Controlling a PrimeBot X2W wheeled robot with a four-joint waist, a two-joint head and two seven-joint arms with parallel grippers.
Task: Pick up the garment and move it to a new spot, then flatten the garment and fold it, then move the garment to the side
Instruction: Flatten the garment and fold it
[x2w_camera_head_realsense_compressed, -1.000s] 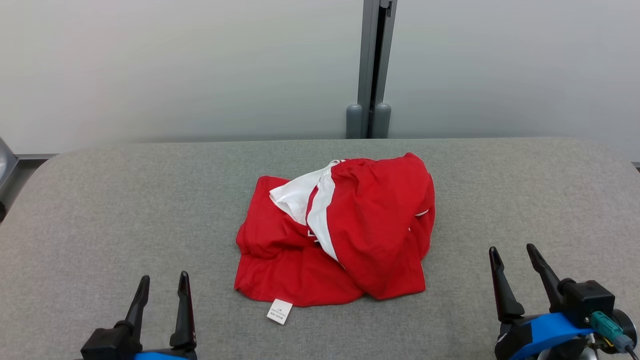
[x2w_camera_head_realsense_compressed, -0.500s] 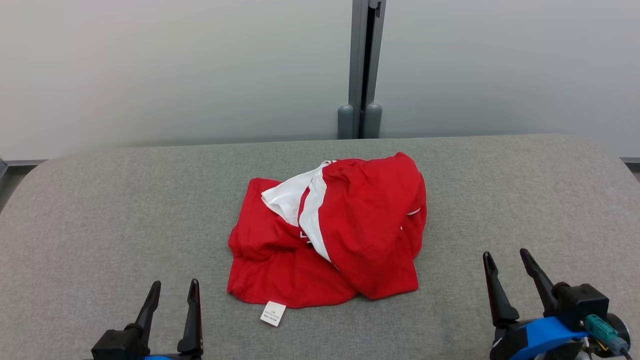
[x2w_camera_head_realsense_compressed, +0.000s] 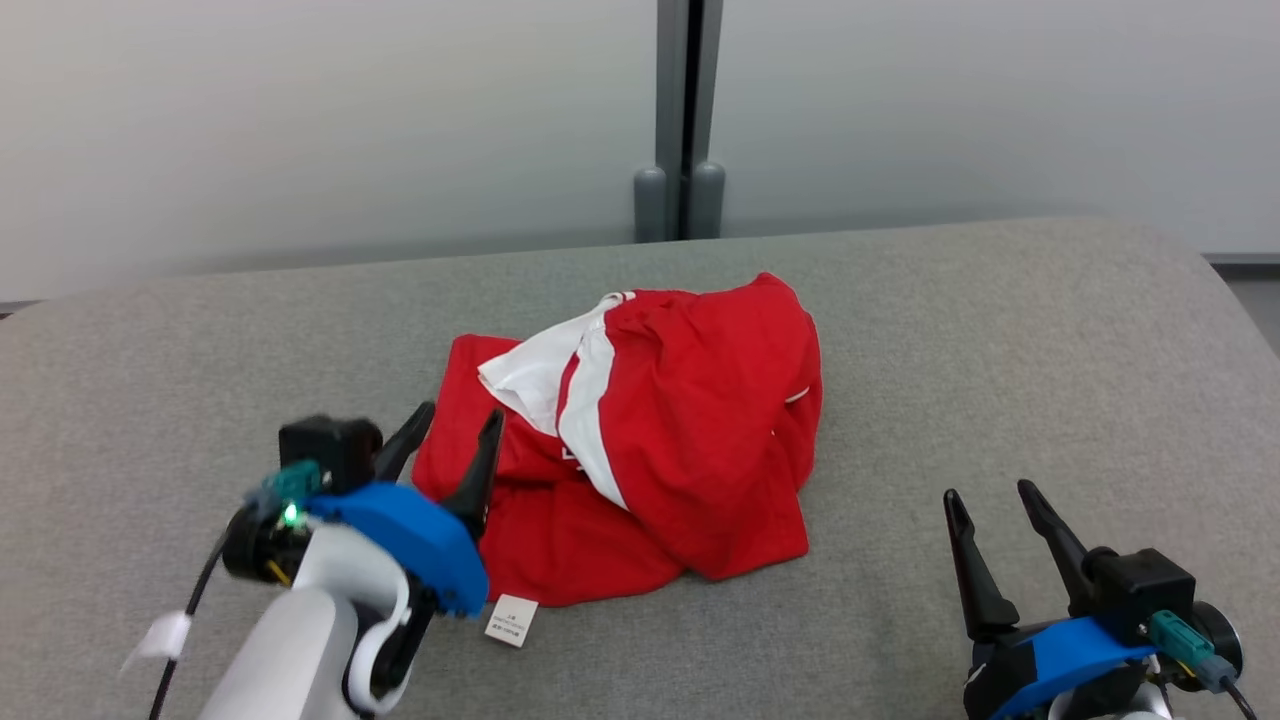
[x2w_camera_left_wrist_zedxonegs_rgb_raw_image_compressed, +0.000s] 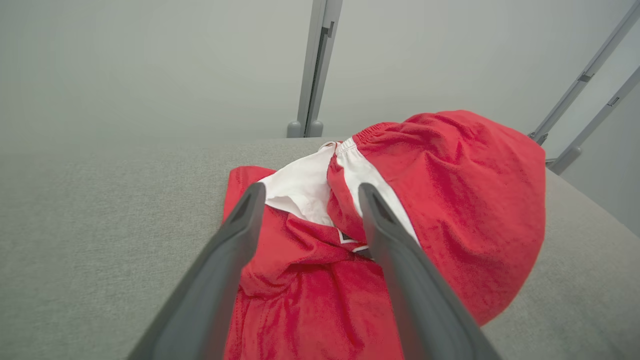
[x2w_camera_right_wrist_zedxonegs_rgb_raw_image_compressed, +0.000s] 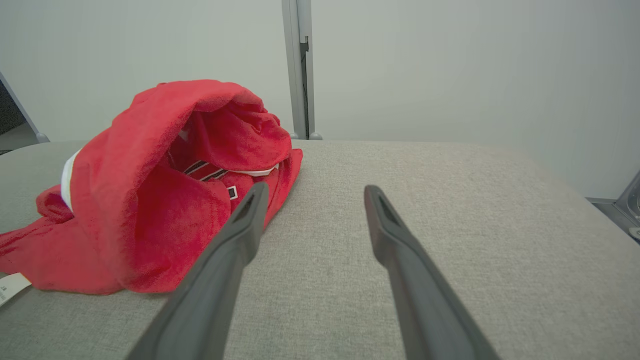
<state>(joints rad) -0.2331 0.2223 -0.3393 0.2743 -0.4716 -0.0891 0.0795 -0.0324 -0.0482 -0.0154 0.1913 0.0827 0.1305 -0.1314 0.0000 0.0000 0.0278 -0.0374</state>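
garment: crumpled red-and-white heap, middle of the grey worktop | left gripper: released, fingers spread at the heap's left edge | right gripper: released, near front right corner, apart from the cloth

- The crumpled red garment is heaped at the middle of the grey padded surface — the one obstacle lying on it.
- Wide bare cloth is left on the garment's right, where the right gripper is held well apart from it, jaws spread.
- Bare cloth is also left on the left side, but the left gripper is placed at the garment's left edge, fingers spread; contact cannot be told.
- Passage beyond the far edge is closed by a pale wall and a grey post.
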